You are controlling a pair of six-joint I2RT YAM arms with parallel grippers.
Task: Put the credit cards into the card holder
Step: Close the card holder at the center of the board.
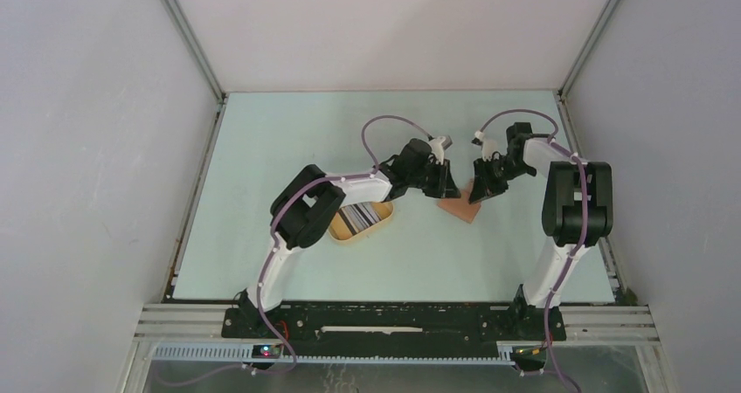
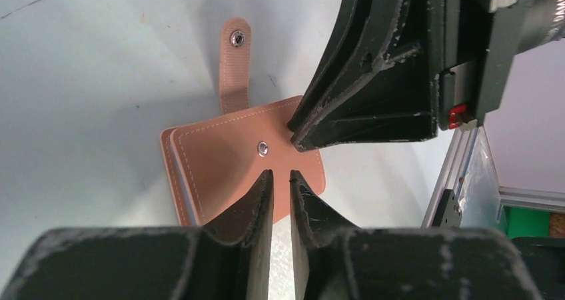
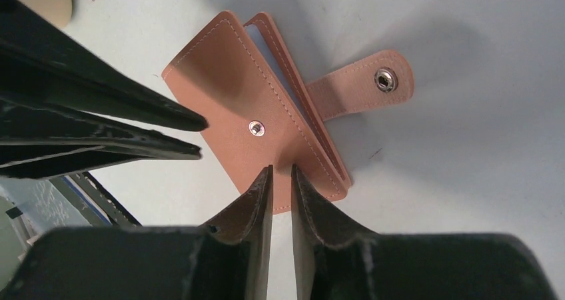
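The reddish-brown card holder (image 1: 460, 208) (image 2: 226, 160) (image 3: 260, 113) lies closed on the table, its snap tab (image 3: 363, 90) undone and flat beside it. A strip of light blue lining shows at its edge. My left gripper (image 1: 450, 188) (image 2: 280, 173) hovers over the holder's near edge, open by a narrow gap and empty. From the other side my right gripper (image 1: 479, 192) (image 3: 280, 168) stands over the holder the same way, narrowly open, holding nothing. The two sets of fingertips almost meet above the cover. The striped credit cards (image 1: 360, 216) lie in the yellow tray (image 1: 349, 238), partly hidden by the left arm.
The yellow oval tray sits left of the holder, under the left forearm. White walls with metal rails close in the table on the left, right and back. The rail on the right side runs close to the right arm (image 1: 577, 201).
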